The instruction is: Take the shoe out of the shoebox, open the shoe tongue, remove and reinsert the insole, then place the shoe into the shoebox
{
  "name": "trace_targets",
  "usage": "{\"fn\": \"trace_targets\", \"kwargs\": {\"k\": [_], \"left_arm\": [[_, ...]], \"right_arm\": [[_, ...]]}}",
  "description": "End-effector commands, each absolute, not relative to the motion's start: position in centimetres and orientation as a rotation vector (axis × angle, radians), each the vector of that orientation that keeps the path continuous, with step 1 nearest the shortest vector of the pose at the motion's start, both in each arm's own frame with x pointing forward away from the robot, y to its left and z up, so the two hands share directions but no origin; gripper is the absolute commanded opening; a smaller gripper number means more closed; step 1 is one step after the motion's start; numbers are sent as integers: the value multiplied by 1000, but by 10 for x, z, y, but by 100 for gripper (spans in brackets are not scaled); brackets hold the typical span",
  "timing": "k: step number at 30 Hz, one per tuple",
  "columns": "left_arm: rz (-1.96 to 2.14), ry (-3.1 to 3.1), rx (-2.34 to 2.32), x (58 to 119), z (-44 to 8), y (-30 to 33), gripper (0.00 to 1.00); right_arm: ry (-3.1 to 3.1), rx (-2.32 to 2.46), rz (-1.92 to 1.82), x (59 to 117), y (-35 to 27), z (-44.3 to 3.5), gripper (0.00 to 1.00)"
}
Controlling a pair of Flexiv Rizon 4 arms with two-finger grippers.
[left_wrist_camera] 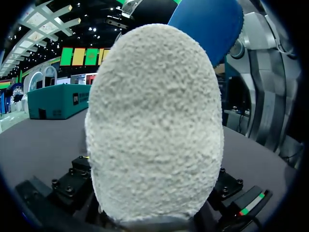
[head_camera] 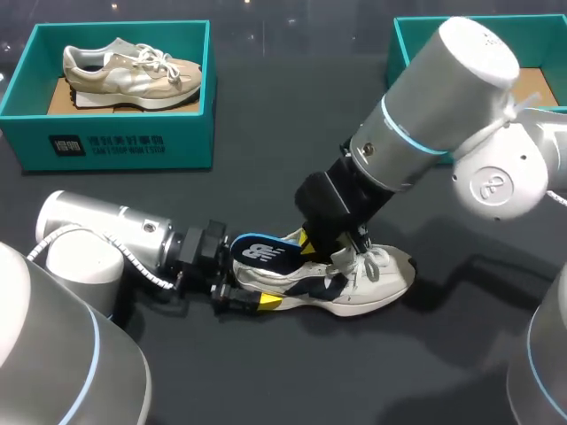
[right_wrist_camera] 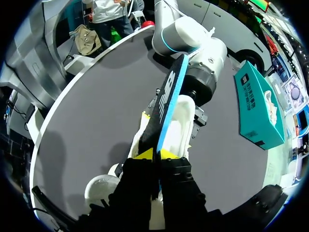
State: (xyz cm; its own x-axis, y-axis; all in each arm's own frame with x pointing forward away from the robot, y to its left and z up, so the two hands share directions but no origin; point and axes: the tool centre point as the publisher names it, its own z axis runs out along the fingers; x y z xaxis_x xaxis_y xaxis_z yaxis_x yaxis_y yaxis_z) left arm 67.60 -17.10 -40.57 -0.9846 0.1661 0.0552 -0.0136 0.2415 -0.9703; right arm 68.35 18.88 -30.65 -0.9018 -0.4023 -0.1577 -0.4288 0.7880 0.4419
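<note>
A white and navy shoe (head_camera: 376, 282) lies on its sole in the middle of the dark table, toe to the right. My left gripper (head_camera: 255, 276) comes in from the left and is shut on its heel, one finger on each side. In the left wrist view the fuzzy white heel (left_wrist_camera: 154, 121) fills the space between the fingers (left_wrist_camera: 63, 186). My right gripper (head_camera: 312, 243) is shut on the blue insole (head_camera: 261, 252), which sticks up out of the shoe over the heel. The right wrist view shows its yellow tips (right_wrist_camera: 157, 154) pinching the insole's edge (right_wrist_camera: 169, 96) above the shoe (right_wrist_camera: 179, 126).
A teal shoebox (head_camera: 115, 146) at the back left holds a beige shoe (head_camera: 133, 71). A second teal shoebox (head_camera: 415, 40) stands at the back right, partly hidden behind my right arm. The dark table runs open in front of the shoe.
</note>
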Motion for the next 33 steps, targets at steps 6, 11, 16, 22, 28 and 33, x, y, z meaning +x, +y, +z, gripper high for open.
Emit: {"fn": "trace_targets", "kwargs": {"k": [6,11,16,22,28,33], "left_arm": [[1844,-2357,-144,676,-406,-172,0],[1844,-2357,-144,676,-406,-172,0],[1844,-2357,-144,676,-406,-172,0],[1844,-2357,-144,676,-406,-172,0],[1844,-2357,-144,676,-406,-172,0],[1844,-2357,-144,676,-406,-172,0]], "right_arm": [[2977,-668,673,685,206,-307,0],[3015,-570,605,682,204,-305,44],[3027,-485,576,682,200,-302,56],[3079,-379,564,685,198,-297,81],[3161,-216,574,689,197,-299,93],[3182,-159,598,688,200,-298,100]]}}
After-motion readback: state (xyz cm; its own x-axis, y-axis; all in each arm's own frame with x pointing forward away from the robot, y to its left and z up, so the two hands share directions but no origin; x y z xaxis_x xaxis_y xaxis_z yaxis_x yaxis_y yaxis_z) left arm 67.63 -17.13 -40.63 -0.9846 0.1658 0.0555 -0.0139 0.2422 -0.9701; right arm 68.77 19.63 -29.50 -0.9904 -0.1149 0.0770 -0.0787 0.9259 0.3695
